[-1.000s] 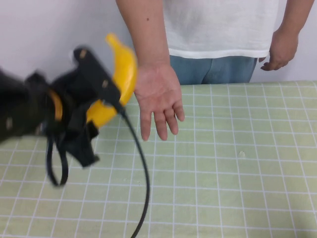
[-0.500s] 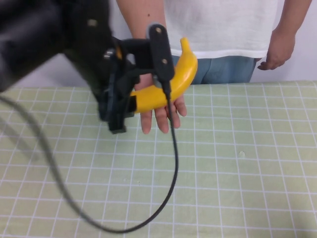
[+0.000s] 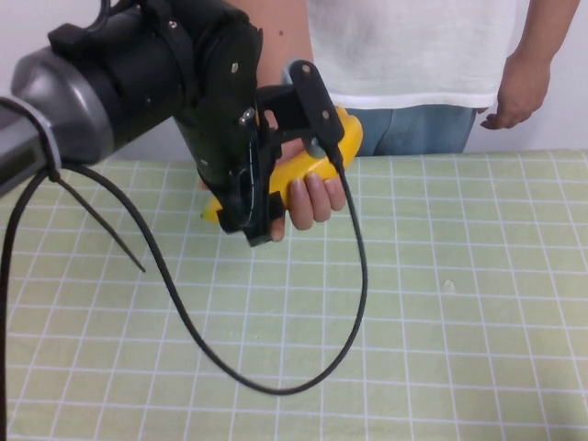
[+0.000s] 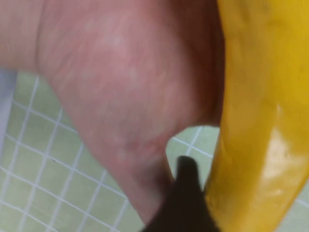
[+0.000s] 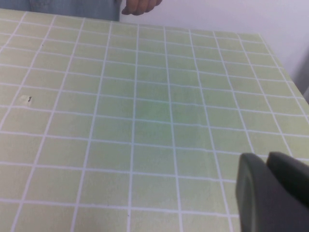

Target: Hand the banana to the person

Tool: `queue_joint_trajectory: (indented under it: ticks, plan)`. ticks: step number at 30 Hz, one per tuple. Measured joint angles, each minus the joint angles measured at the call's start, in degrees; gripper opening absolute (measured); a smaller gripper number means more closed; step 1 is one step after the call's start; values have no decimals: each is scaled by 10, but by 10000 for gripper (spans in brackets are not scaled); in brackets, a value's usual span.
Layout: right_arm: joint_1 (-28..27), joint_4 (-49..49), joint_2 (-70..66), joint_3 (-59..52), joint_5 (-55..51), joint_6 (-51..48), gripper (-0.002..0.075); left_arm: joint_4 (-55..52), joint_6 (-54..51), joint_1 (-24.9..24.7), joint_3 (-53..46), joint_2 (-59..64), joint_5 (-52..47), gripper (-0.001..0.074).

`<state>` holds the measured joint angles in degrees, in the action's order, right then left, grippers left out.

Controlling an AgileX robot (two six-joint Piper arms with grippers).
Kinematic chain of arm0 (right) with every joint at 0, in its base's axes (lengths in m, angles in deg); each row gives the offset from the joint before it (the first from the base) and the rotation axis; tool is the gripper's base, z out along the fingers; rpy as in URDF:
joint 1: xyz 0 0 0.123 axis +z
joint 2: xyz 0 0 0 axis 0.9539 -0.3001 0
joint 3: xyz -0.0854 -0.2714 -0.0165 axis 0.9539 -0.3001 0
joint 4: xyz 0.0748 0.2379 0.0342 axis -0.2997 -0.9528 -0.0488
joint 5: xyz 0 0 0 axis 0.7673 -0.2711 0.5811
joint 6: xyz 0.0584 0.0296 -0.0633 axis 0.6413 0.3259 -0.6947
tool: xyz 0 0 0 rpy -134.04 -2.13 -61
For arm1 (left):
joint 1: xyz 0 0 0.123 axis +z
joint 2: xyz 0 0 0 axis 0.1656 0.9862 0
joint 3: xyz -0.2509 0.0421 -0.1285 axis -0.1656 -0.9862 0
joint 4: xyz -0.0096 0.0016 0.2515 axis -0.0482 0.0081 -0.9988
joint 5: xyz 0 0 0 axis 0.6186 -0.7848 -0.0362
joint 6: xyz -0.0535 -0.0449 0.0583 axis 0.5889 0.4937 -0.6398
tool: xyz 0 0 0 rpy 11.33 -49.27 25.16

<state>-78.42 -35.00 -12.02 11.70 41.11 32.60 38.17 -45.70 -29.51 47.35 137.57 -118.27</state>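
Note:
The yellow banana (image 3: 310, 167) lies across the palm of the person (image 3: 404, 46), who stands behind the table in a white t-shirt and jeans. Their hand (image 3: 310, 197) has its fingers curled up around the banana. My left gripper (image 3: 289, 170) is opening around the banana, one black finger over it and one under. In the left wrist view the banana (image 4: 260, 111) lies against the palm (image 4: 120, 82), with a black fingertip (image 4: 187, 193) touching it. My right gripper (image 5: 270, 193) hovers low over the table with its fingers together and nothing in it; it is out of the high view.
A green checked tablecloth (image 3: 441, 312) covers the table. My left arm's black cable (image 3: 354, 303) loops down over the middle of it. The person's other hand (image 3: 519, 92) hangs at the far right edge and also shows in the right wrist view (image 5: 140, 6).
My left arm has moved forward and down, setting the banana into the person's palm. The person's fingers, straight before, have curled round the banana.

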Motion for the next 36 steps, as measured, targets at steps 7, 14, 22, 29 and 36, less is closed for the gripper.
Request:
queue_joint_trajectory:
  ticks: [7, 14, 22, 29, 36]
  plan:
    - [0, 2, 0, 0, 0, 0, -7, -1, 96, 0, 0, -38, -5, 459]
    - [0, 2, 0, 0, 1, 0, -7, -1, 136, 0, -9, -145, -43, 200]
    - [0, 4, 0, 0, 1, 0, -7, -11, 215, 0, -153, -319, -24, 113]
    - [0, 4, 0, 0, 1, 0, -7, 13, 289, 0, -367, -455, 29, 9]
    - [0, 4, 0, 0, 1, 0, -7, 55, 355, 0, -519, -566, 104, 0]
